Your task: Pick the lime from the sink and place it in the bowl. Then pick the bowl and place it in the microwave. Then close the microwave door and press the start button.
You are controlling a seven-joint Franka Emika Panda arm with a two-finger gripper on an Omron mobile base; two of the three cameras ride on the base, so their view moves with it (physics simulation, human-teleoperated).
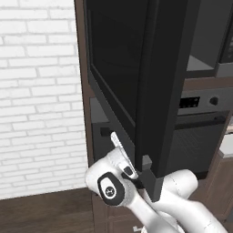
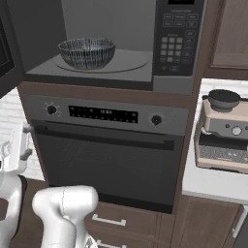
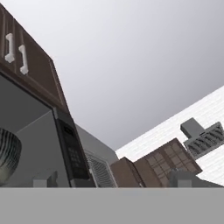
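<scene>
**Bowl sits in the open microwave; hand low beside the door**

The hand [image 1: 144, 175] sits low in the left base view, just under the bottom corner of the microwave door [image 1: 132, 68], with nothing visibly held. Its fingers stand wide apart; in the hand view the tips show near the bottom edge. The white arm is folded tight, its elbow bent beneath the door and the wrist turned up, so the hand camera looks steeply upward past the cabinets to the ceiling.

The bowl [image 2: 87, 52] rests upright on the round glass plate inside the microwave [image 2: 116, 43]. It is wide and shallow, streaked blue-grey outside. Whether the lime lies in it cannot be seen. The door is a flat black panel with dark glass, swung wide open. Below sits a grey oven [image 2: 106, 155] with knobs, and a coffee machine [image 2: 224, 131] stands on the pale counter [image 2: 208, 186] to the right.
</scene>
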